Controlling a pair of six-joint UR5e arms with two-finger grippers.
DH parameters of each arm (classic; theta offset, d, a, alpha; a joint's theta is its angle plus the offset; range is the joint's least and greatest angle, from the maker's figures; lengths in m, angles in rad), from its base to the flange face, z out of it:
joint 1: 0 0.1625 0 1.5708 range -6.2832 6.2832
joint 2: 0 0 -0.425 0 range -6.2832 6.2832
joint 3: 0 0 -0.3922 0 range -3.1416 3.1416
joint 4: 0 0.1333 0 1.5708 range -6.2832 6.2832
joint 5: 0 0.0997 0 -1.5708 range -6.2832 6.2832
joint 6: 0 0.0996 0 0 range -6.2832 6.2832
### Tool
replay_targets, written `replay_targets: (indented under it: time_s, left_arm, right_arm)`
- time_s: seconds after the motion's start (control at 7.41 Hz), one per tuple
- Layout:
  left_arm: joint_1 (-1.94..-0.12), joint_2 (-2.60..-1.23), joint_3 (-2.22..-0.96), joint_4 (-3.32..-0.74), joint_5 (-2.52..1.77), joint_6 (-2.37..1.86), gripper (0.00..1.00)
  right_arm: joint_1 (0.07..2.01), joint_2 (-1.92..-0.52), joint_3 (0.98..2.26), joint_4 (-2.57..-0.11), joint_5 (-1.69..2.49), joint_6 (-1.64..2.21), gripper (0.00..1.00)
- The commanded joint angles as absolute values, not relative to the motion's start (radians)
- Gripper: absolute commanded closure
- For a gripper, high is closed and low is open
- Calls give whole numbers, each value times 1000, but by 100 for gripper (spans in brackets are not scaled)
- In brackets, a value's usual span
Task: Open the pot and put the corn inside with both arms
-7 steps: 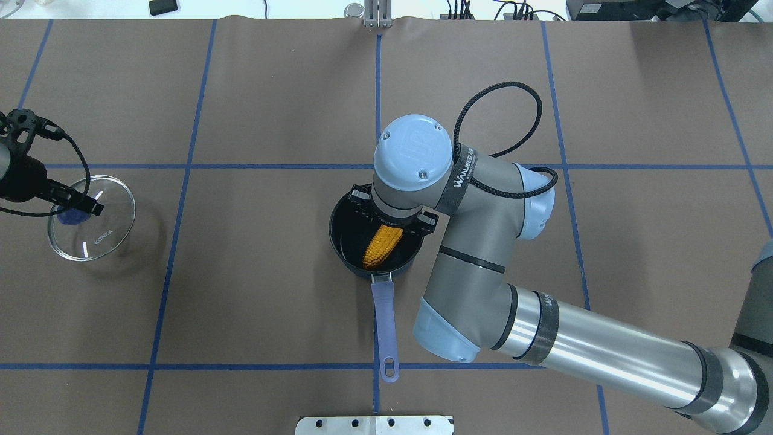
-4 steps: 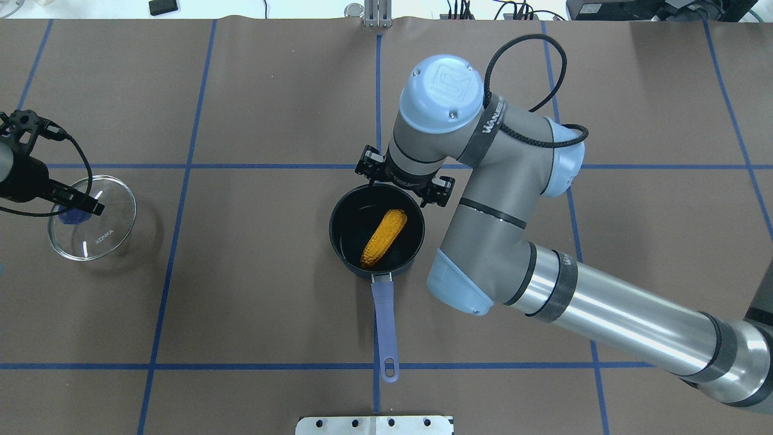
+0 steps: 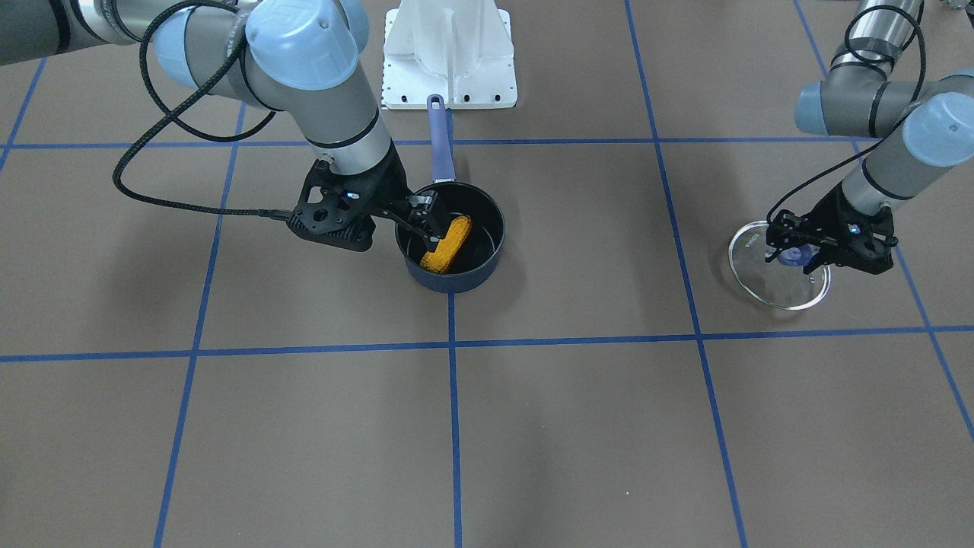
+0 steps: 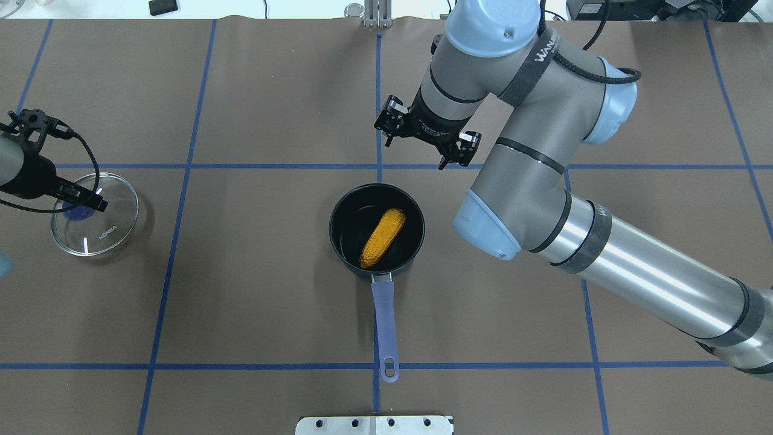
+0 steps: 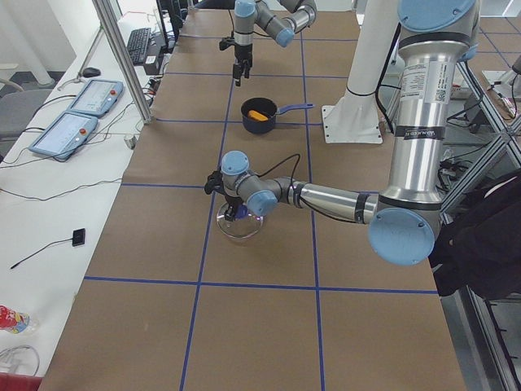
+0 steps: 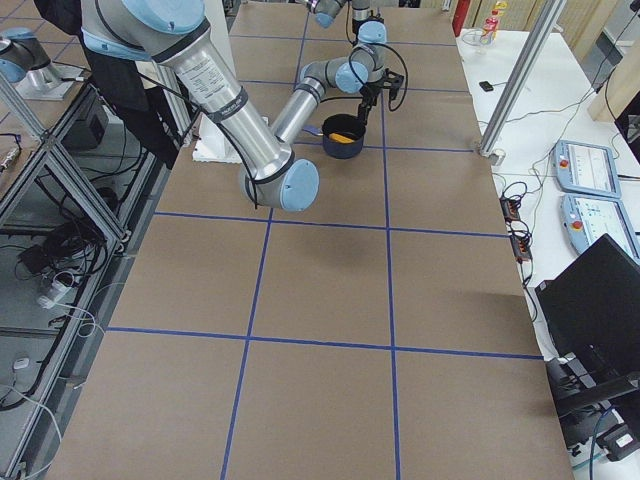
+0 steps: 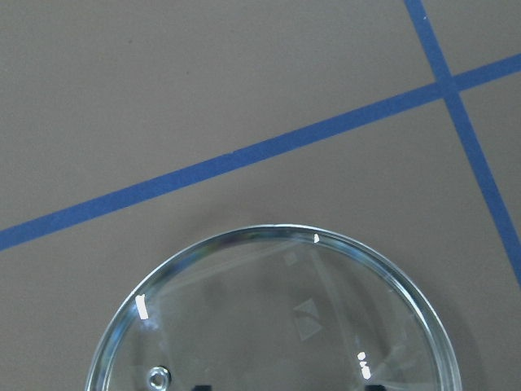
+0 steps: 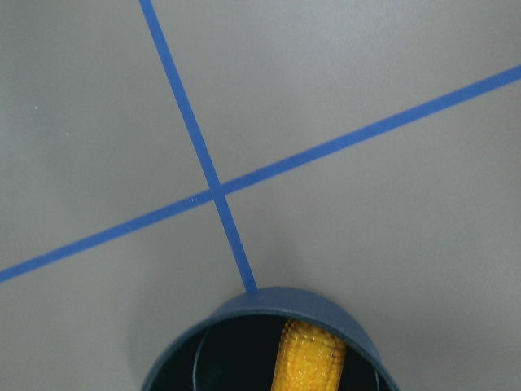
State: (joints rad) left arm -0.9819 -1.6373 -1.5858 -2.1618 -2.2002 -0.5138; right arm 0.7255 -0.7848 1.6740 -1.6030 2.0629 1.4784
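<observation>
The orange-yellow corn [image 4: 382, 238] lies slanted inside the open dark-blue pot [image 4: 334, 232] at the table's middle; it also shows in the front view [image 3: 447, 243] and the right wrist view [image 8: 309, 358]. My right gripper [image 4: 415, 154] is open and empty, above and just beyond the pot's far rim [image 3: 424, 221]. My left gripper [image 4: 84, 206] is shut on the blue knob of the glass lid [image 4: 105, 232] at the far left, low over the table [image 3: 795, 255]. I cannot tell whether the lid [image 7: 269, 326] touches the table.
The pot's purple handle [image 4: 384, 320] points toward the robot's base. The white base block [image 3: 449, 53] stands behind it. Blue tape lines cross the brown table cover. Tablets and cables lie along the table's far edge [image 5: 73, 114].
My right gripper has let go of the corn, lifted out of the pot and moved away over the far rim. The corn stays in the pot. The left gripper and lid shifted only slightly.
</observation>
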Motion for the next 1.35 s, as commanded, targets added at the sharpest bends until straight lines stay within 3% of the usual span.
replay_targets:
  time_s: [0.0,0.27,0.54,0.94,1.21]
  left_arm:
    - [-982,-1647,-1574,-2161,-2200,-512,35]
    - [-982,-1647,-1575,-2161,-2198,-511,30]
    - [-985,-1648,-1595,-2163,-2213,-511,5]
    - [-1005,-1632,-1638,-2154,-2256,-511,3]
    - [-1264,-1634,-1615,-2104,-2476,-368,3]
  right_arm:
    - [774,-793,1701,-1603,2083,1460,0]
    - [840,-846,1762,-1600,2117,1448,0]
    - [914,-960,1831,-1594,2118,1346,0]
    - [1017,-1077,1844,-1589,2115,1136,0]
    - [1148,-1155,1829,-1580,2164,899,0]
